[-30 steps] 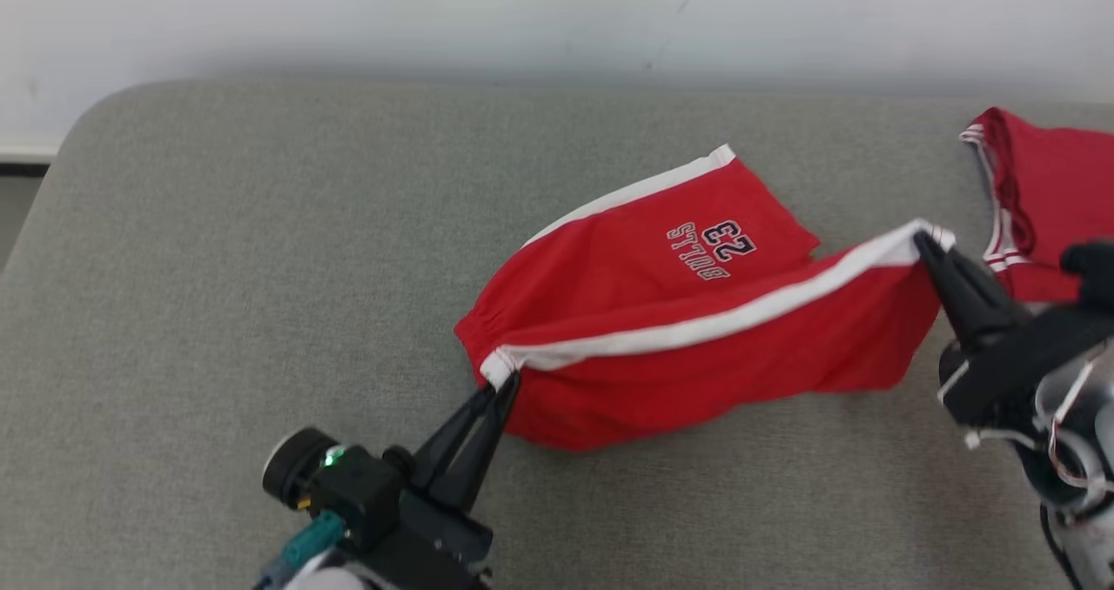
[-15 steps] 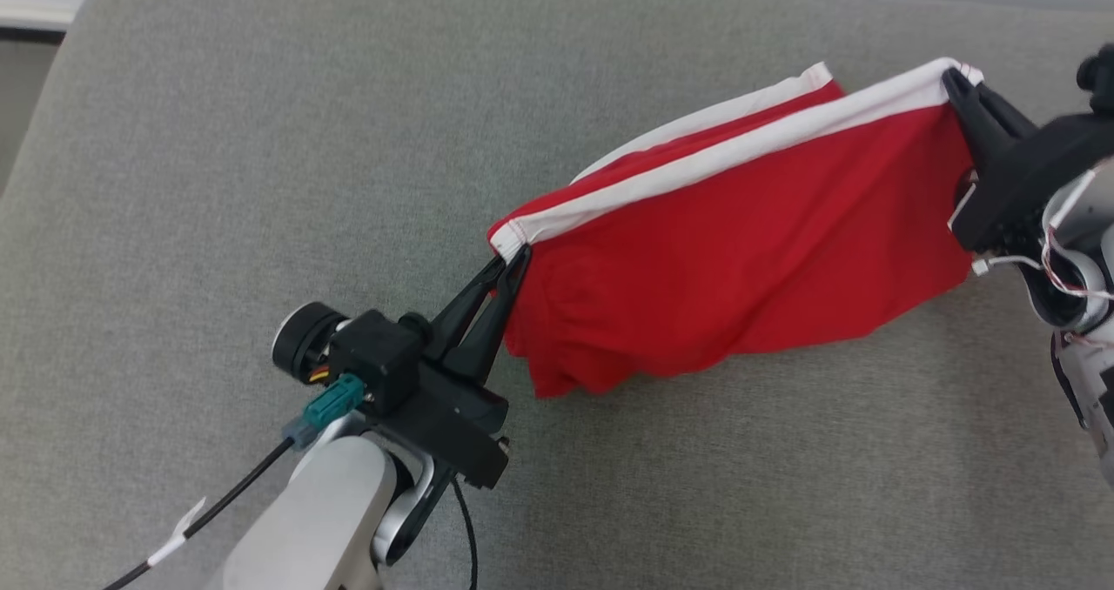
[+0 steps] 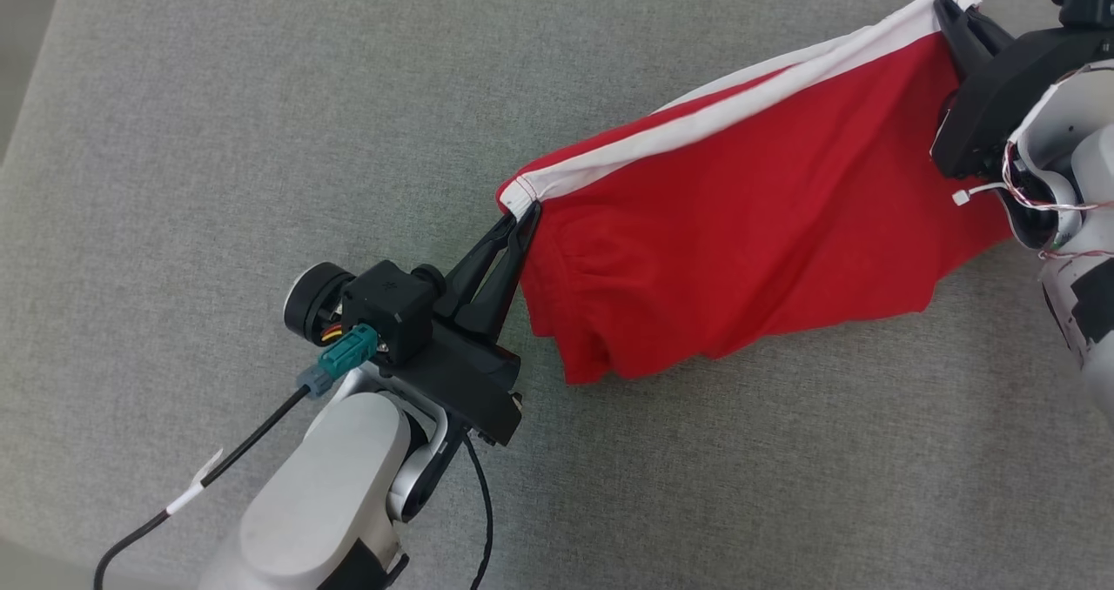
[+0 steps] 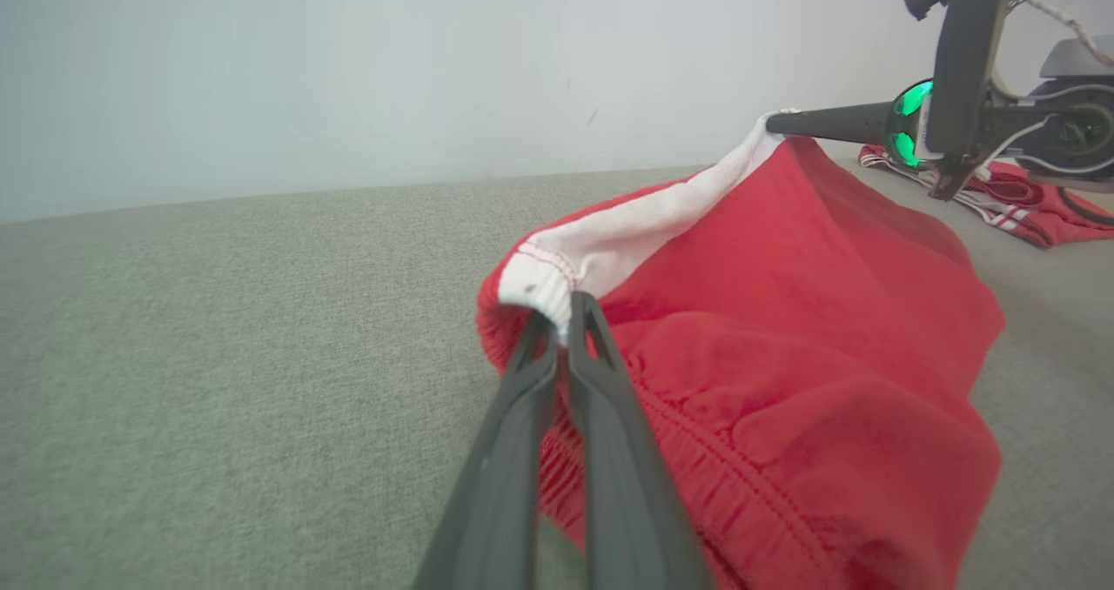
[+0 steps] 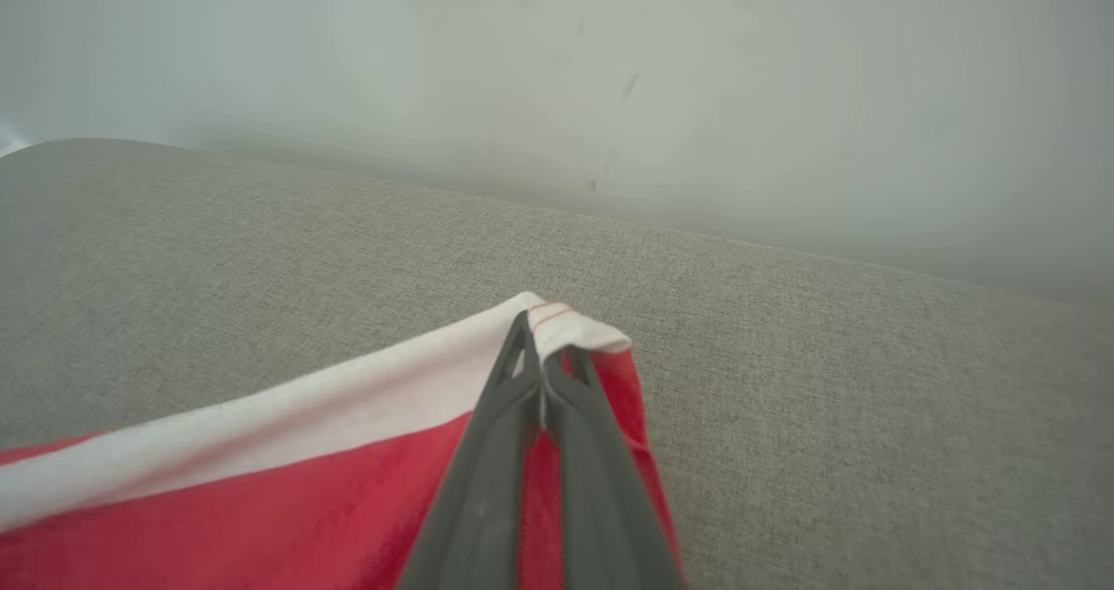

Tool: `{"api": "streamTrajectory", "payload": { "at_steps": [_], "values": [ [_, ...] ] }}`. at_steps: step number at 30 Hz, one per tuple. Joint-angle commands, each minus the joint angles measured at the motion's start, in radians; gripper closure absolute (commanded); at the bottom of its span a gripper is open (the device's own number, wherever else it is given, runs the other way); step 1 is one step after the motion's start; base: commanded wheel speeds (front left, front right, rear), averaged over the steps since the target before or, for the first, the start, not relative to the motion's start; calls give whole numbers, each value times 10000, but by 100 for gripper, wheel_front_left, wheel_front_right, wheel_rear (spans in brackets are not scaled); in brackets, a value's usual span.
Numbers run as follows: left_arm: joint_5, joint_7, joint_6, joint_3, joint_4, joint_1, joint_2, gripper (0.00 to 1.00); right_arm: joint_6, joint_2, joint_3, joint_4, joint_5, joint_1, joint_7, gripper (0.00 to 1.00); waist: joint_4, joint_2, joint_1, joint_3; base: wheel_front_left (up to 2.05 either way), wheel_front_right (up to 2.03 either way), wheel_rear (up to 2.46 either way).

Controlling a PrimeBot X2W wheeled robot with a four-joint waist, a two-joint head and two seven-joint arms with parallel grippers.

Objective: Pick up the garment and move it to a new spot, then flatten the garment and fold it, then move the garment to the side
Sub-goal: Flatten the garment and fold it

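Head view looks down on a pair of red shorts (image 3: 748, 224) strung between both arms above a grey fabric-covered table (image 3: 218, 137). The left gripper (image 3: 525, 216) is pinched tight on the waistband end of the white side stripe (image 3: 696, 124). The right gripper (image 3: 944, 3) is clamped on the stripe's far end, at the leg hem corner. The stripe runs fairly taut from one grip to the other, and the rest of the red cloth sags below it in loose folds. The lowest fold hangs close to the table; whether it touches, I cannot tell.

Both wrist views confirm the grips: each pair of fingers is closed with white trim caught at the tips. In the left wrist view a second red garment (image 4: 1036, 211) with striped trim lies on the table beyond the right arm.

I judge this to be the end of carrying the garment to a new spot and laying it out to flatten. The next move calls for the left gripper to open and let go of the waistband. This should set down the shorts so the hanging cloth spreads out rather than bunching, well clear of the other garment.
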Motion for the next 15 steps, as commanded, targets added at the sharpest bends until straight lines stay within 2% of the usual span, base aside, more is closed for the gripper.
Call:
{"api": "streamTrajectory", "payload": {
  "at_steps": [1,2,3,4,5,6,10,15],
  "values": [
    [104,-28,13,47,38,-72,-29,100,-28,31,33,110,-6,-115,-95,100,21,-2,-2,12,0,0,0],
    [112,-28,15,56,79,-77,-54,100,-28,90,76,267,52,-172,-158,100,15,-2,-2,-1,0,0,0],
    [112,-28,15,43,127,-66,-70,100,-28,135,130,398,95,-227,-215,80,7,-2,-2,-21,0,0,0],
    [116,-28,15,43,167,-59,-78,100,-28,168,195,510,115,-269,-319,34,-4,-2,-2,-51,0,0,0],
    [138,-28,15,62,192,-47,-83,70,-28,209,254,606,167,-277,-389,0,-16,-2,-2,-89,0,0,0],
    [165,-28,14,97,224,-22,-87,0,-28,245,327,678,195,-267,-449,0,-36,-2,-2,-132,0,0,0],
    [244,-28,14,257,115,272,-121,0,-28,241,729,740,420,-48,-693,0,-136,-2,-2,-393,0,0,0],
    [343,-28,15,799,-233,911,-83,0,-28,-113,1218,552,893,428,-999,0,-248,-2,-2,-854,0,0,0]
  ]
}}
